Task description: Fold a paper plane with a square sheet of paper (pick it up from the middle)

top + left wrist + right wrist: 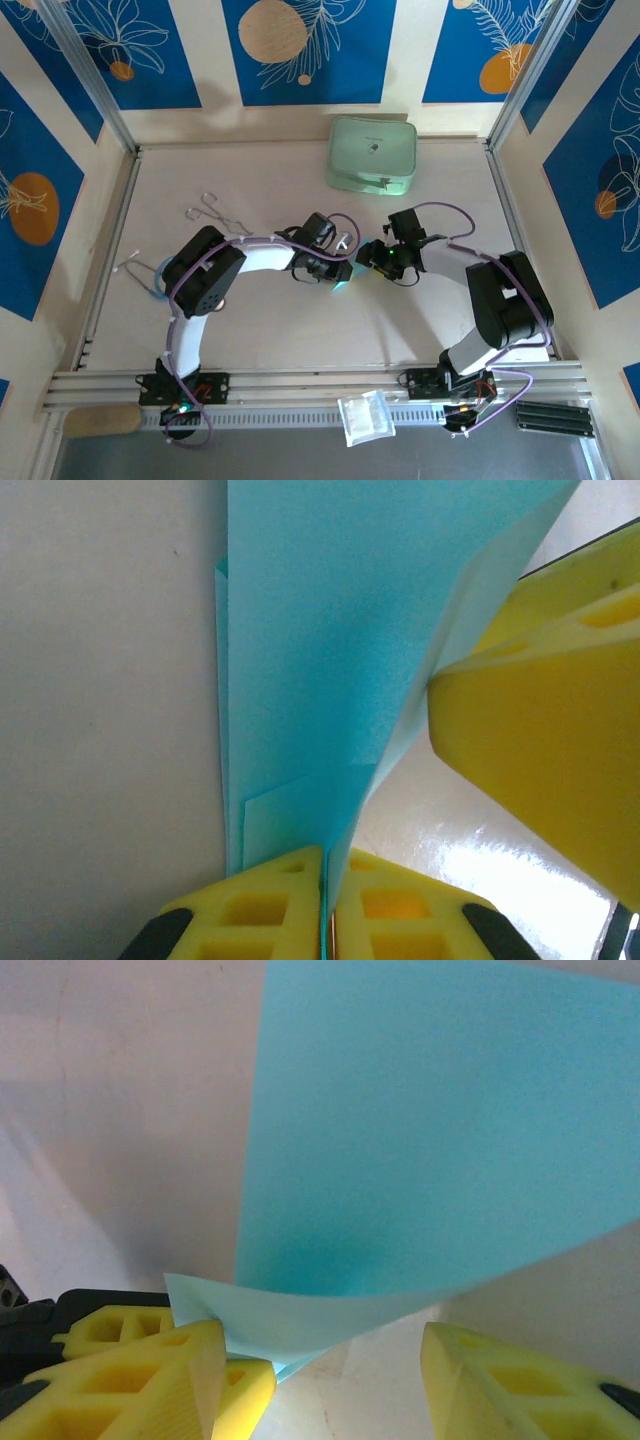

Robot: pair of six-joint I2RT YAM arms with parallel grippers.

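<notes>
Left wrist view, nearest first: your left gripper [325, 885] is clamped hard on the sky-blue paper [330, 650], its yellow pads [270, 905] meeting on the lower edge. Above them the paper rises in several layers. A narrow folded strip runs along one side, a small flap sits just over the pads, and one looser layer swings outward to touch a yellow finger [540, 740] of the other arm.

In the right wrist view, your right gripper [330, 1370] stands with jaws apart and nothing clamped. The curled lower edge of the sheet hangs between the jaws and brushes one finger.

I judge you are mid-fold, working a side layer against the centre crease, with no dart shape yet. The next move calls for the right jaws to close on that loose layer and press it flat along the crease while the left anchors the spine.

Farther off, from above, both grippers meet over the middle of the table [260, 190]. I cannot tell whether the paper touches it. The mint-green case [372, 153] lies well apart at the far edge.
</notes>
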